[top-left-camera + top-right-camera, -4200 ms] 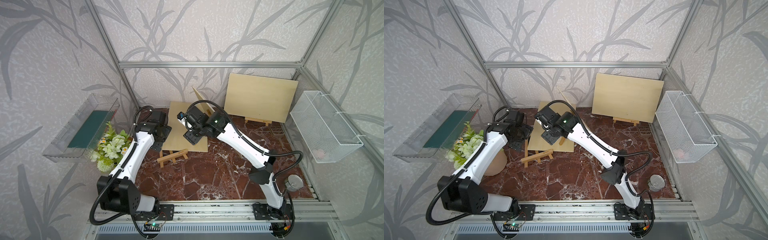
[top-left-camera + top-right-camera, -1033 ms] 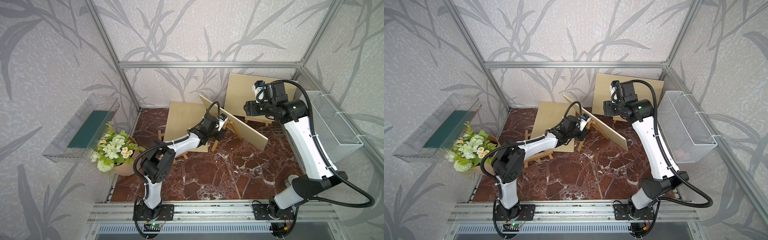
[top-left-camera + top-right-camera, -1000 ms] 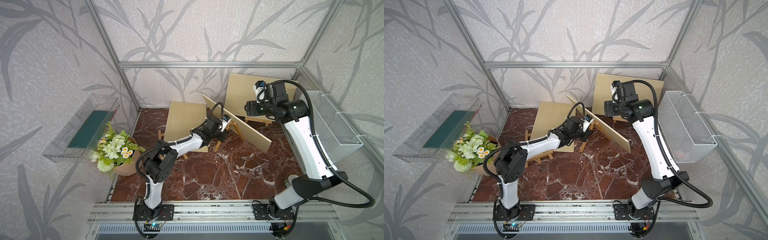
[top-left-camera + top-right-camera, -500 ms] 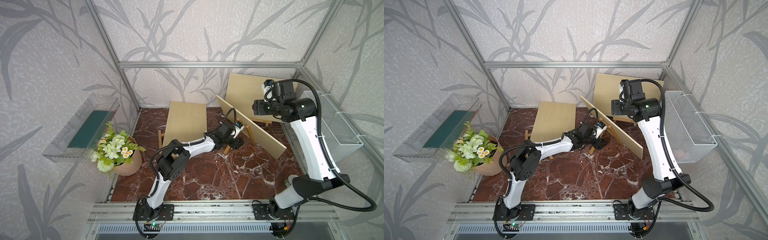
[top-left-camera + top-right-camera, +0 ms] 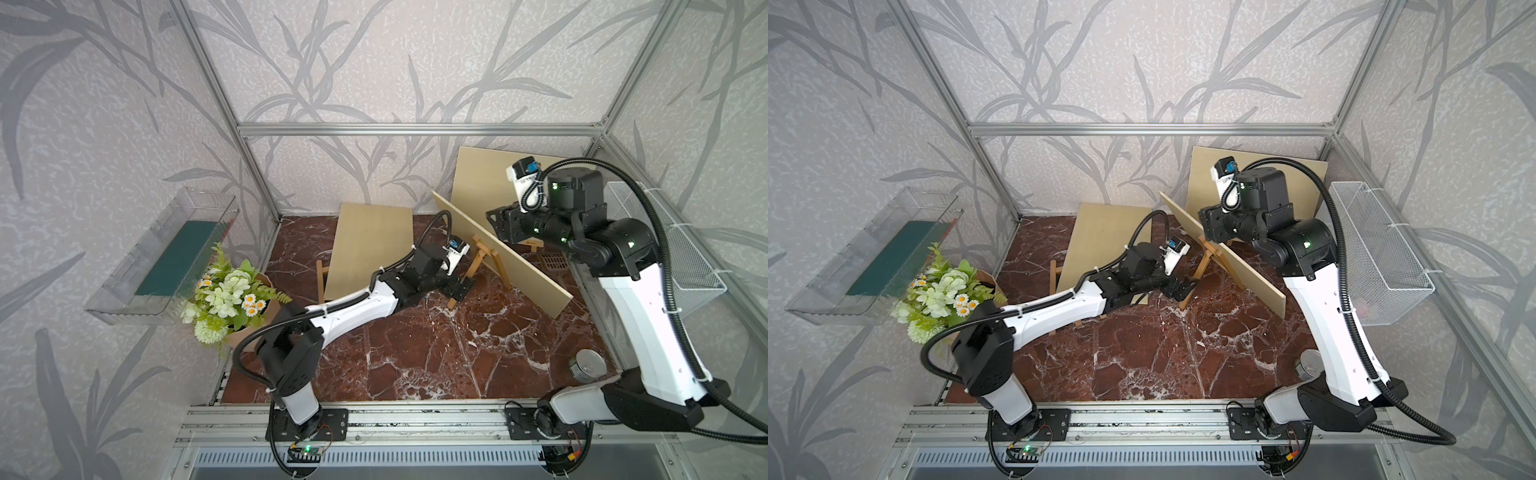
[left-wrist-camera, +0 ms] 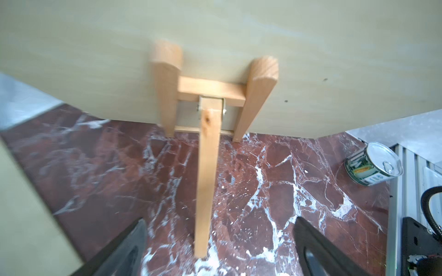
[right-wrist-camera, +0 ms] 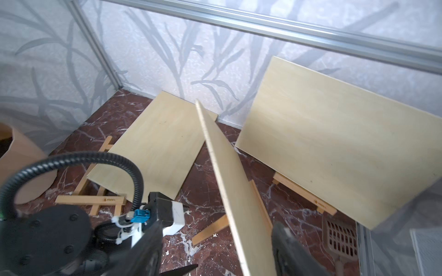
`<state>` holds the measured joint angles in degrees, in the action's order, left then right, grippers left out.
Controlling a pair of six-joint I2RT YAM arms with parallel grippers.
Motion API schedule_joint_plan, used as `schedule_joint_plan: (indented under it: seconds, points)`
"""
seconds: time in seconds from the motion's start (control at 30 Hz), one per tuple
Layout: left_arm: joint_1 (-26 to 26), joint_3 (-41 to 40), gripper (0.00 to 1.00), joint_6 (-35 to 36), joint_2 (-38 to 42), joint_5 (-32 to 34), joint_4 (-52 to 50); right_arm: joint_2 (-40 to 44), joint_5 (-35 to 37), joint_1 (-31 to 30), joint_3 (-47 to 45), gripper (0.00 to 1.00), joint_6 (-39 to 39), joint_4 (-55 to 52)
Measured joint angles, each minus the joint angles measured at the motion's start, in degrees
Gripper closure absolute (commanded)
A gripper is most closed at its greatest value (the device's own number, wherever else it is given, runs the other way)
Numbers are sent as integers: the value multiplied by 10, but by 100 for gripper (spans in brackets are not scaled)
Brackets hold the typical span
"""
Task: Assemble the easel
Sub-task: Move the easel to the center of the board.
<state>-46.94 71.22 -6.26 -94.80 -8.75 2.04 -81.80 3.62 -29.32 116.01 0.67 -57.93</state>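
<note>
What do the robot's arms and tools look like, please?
The left arm and right arm share white link shells, black joint housings and a black corrugated cable. Green lights glow on the right arm's joints. Each wrist carries a white camera block with a blue connector. The left tool and right tool have black fingers.
</note>
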Motion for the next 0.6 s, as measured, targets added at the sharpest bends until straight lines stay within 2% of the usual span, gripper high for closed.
schedule_joint_plan:
  seconds: [0.07, 0.13, 0.3, 0.4, 0.6]
  points:
    - [20, -48, 1, -23, 57, 25, 2, -3, 3, -45, -25, 29, -8, 16]
    - [64, -99, 1, -76, 119, 75, 0, -15, 3, -95, -64, 30, -9, 35]
    - [172, -157, 1, -199, 214, 241, -72, -97, 1, -182, -179, 30, 12, 91]
    - [193, -163, 1, -242, 241, 296, -114, -173, -14, -204, -229, 30, 35, 114]
    - [211, -164, 1, -264, 258, 336, -149, -307, -6, -197, -216, 30, 59, 106]
